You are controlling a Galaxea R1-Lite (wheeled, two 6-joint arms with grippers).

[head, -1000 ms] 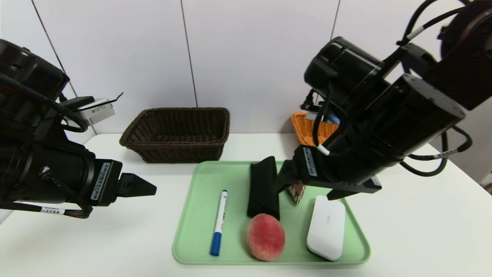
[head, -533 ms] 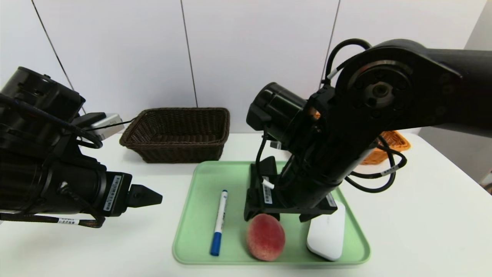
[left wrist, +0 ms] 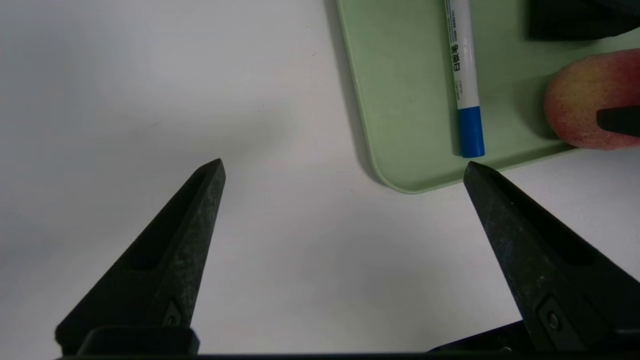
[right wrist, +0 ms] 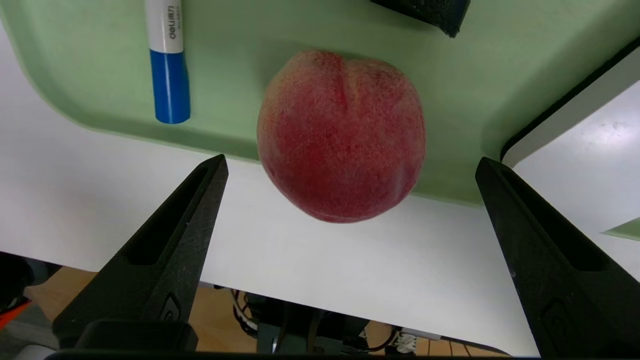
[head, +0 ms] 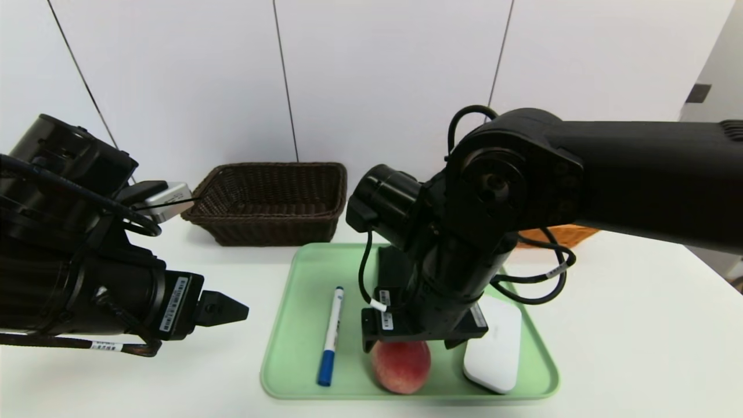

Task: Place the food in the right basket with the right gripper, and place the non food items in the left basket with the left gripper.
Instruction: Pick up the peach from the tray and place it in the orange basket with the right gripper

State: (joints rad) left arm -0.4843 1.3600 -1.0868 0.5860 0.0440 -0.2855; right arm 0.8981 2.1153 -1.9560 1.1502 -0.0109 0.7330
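The whiteboard marker [right wrist: 168, 60] reads "deli" near its blue cap, with Chinese characters along the barrel in the left wrist view; the green tray [head: 290, 325] holds 1 marker, 1 peach [head: 401, 367], 1 white case [head: 494, 353] and 1 black case [head: 395, 267]; 2 baskets stand behind, brown wicker basket [head: 270, 200] left, orange basket [head: 560, 235] right. Right gripper [right wrist: 350, 165] hangs wide open astride the peach, gripping nothing; left gripper [left wrist: 342, 170] hovers wide open over the table [head: 627, 325] beside the tray, empty.
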